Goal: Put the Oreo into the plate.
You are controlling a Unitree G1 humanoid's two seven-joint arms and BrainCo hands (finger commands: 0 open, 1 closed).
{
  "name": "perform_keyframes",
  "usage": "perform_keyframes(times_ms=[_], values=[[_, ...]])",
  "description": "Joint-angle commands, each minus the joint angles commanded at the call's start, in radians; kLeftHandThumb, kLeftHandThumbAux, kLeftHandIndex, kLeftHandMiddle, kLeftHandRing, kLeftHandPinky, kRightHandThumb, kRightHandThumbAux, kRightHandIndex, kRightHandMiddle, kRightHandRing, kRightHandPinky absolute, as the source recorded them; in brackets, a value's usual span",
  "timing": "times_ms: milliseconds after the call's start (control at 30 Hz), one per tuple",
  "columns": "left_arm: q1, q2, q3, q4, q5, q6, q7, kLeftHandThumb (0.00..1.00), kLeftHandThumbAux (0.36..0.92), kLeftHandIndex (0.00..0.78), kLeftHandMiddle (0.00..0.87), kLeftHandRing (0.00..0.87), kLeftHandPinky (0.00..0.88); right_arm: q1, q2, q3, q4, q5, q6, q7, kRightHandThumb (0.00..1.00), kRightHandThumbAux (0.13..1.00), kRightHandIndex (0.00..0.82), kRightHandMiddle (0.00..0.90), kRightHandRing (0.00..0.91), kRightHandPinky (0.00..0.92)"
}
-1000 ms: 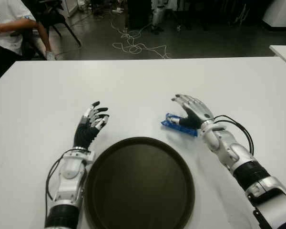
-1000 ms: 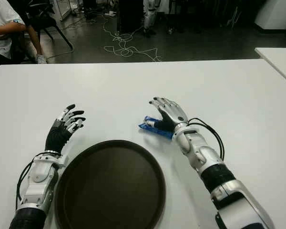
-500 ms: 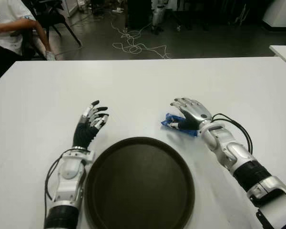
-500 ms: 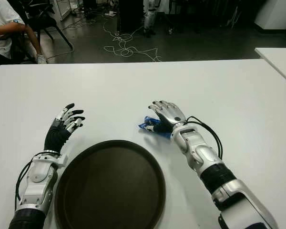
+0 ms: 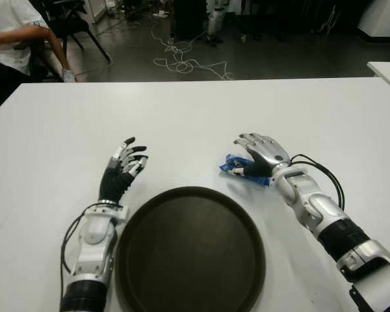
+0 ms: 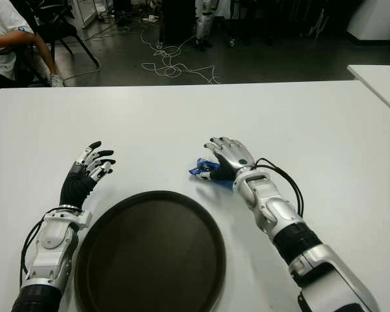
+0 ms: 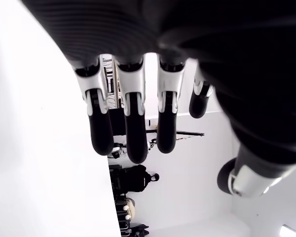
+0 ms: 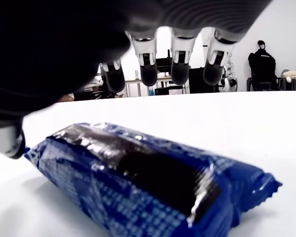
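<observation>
The right hand [image 5: 261, 155] was arched over the Oreo [image 5: 237, 167], a blue packet lying on the white desk [image 5: 182, 117] just beyond the far right rim of the dark round plate [image 5: 190, 250]. Over the last second the hand had dropped lower and tipped forward, so that less of the packet showed past it than before; the packet itself had barely shifted. In the right wrist view the fingers [image 8: 179, 69] hung spread above the Oreo [image 8: 143, 185] with open space beneath them, and the thumb appeared to sit beside one end of the wrapper, though contact could not be confirmed. So the hand was open and gripping nothing yet; the grasp looked about to close, and the lift and carry to the plate were still ahead. The left hand [image 5: 120, 172] showed to the left of the plate, fingers relaxed and empty.
</observation>
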Motion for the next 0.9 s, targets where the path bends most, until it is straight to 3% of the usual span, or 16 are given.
perform_keyframes(times_ms=[267,533,667,900], values=[[0.003,-0.003,0.002,-0.006,-0.008,0.002,-0.004,0.387,0.587,0.116,0.271,0.293,0.320,0.005,-0.006,0.004,-0.013,0.003,0.002,0.021,0.158,0.340,0.000,0.000,0.000,0.000],[0.005,-0.002,0.002,-0.017,-0.003,0.016,0.000,0.389,0.579,0.119,0.272,0.291,0.310,0.002,-0.004,0.022,-0.003,0.000,0.006,0.065,0.134,0.326,0.017,0.010,0.030,0.058],[0.005,-0.001,0.000,-0.020,0.000,0.016,0.000,0.384,0.574,0.116,0.276,0.295,0.314,0.004,0.019,0.067,0.004,-0.017,0.036,0.135,0.102,0.331,0.012,0.008,0.029,0.047],[0.005,-0.001,0.001,-0.023,-0.001,0.018,-0.002,0.394,0.581,0.117,0.274,0.295,0.323,-0.018,0.043,0.111,0.048,-0.046,0.071,0.178,0.026,0.336,0.057,0.037,0.066,0.164]])
